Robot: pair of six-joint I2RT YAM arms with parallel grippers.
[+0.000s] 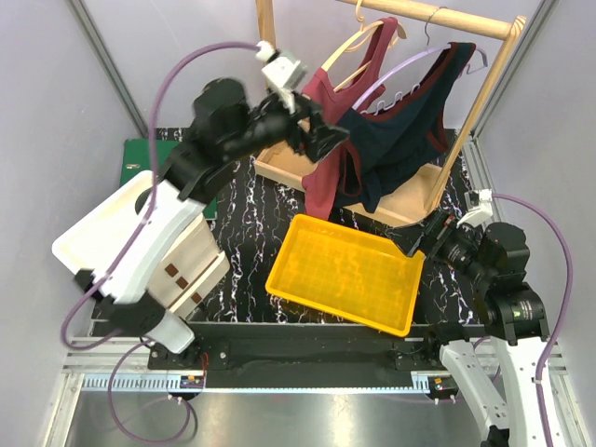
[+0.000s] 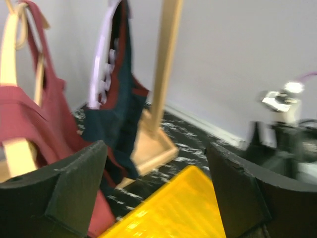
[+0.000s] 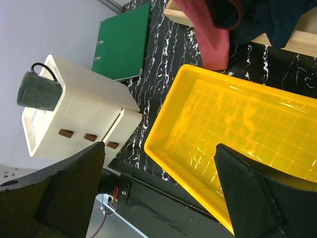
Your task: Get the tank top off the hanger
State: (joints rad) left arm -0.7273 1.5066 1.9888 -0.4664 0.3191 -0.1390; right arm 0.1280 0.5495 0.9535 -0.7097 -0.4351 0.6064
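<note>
Dark red sleeveless tank top is hanging on a pale wooden hanger at the left part of a light wooden clothes rack. Just beside it, a navy tank top with dark red trim is hanging on a lavender plastic hanger, and the two garments are overlapping low down. From the top camera, the left arm is covering the middle of the red top, so only its straps and lower part are showing. The right wrist camera is cutting off both garments above their hems.

The left gripper is hovering right at the red top with its fingers spread wide and nothing between them. Its wrist picture is blurred, so I cannot tell if the left finger is touching the cloth or only standing beside it.

The right gripper is also wide open and is holding nothing. It is hanging over the right end of a yellow plastic tray, which is lying on the black marble-patterned table in front of the rack.

To the left, a white drawer box with three brown handles is carrying a grey-green mug. A green binder is lying behind it, partly hidden by the left arm in the top view.
</note>
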